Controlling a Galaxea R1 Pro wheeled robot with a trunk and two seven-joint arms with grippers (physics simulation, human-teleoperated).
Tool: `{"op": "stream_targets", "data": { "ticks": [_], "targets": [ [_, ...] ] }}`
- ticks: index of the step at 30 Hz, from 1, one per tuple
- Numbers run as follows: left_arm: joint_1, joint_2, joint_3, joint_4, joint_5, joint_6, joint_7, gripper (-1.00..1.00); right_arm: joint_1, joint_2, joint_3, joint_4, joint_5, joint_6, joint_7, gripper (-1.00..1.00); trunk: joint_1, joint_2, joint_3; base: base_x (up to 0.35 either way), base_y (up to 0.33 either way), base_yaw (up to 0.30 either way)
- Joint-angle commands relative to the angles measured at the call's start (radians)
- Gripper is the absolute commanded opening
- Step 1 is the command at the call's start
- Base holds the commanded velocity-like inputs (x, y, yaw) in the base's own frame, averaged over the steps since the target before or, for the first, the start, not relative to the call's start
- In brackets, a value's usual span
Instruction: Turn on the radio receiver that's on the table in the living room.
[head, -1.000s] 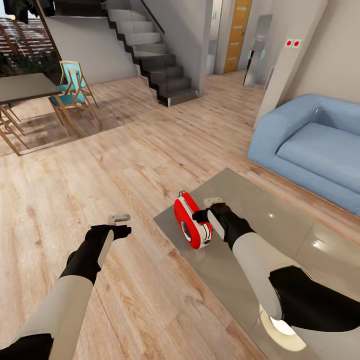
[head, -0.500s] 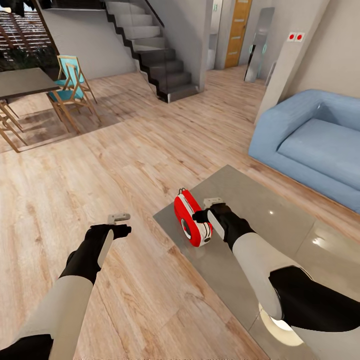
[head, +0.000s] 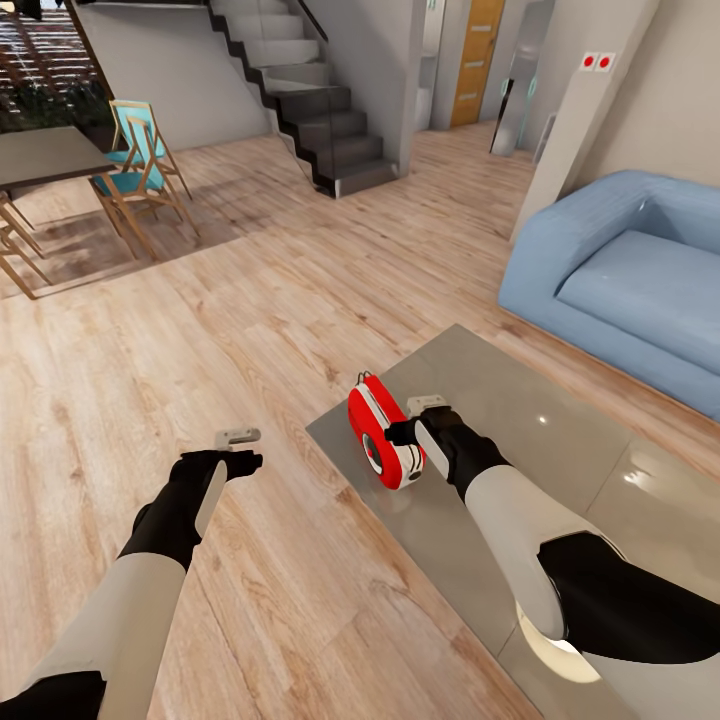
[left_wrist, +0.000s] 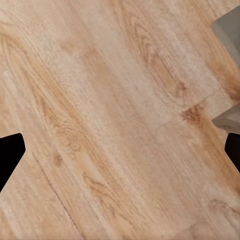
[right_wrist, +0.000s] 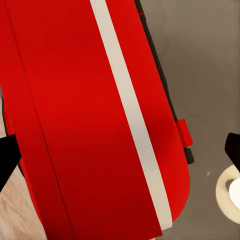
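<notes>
Low in the frame's centre, a small red radio (head: 382, 438) stands upright near the corner of a glossy grey table (head: 540, 420). It looks light, rigid and smooth-shelled, so a push could slide or tip it; the thin top handle seems the safest hold. The right gripper (head: 408, 432) is pressed close against the radio's side, its fingers (right_wrist: 7, 155) spread wide with the red shell between them. The left gripper (head: 240, 450) hovers over the wood floor (head: 200, 330), fingers also wide.
</notes>
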Motion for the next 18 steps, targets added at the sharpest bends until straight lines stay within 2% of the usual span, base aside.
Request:
{"op": "stream_targets", "data": {
  "ticks": [1, 18],
  "targets": [
    [0.0, 0.0, 0.0, 0.0, 0.0, 0.0, 0.0, 1.0, 0.0, 0.0, 0.0, 0.0, 0.0, 0.0, 0.0, 1.0, 0.0, 0.0, 0.0, 0.0, 0.0, 0.0],
    [0.0, 0.0, 0.001, -0.002, 0.0, 0.0, 0.0, 1.0, 0.0, 0.0, 0.0, -0.001, 0.001, 0.0, 0.0, 1.0, 0.0, 0.0, -0.001, 0.0, 0.0, 0.0]
  ]
}}
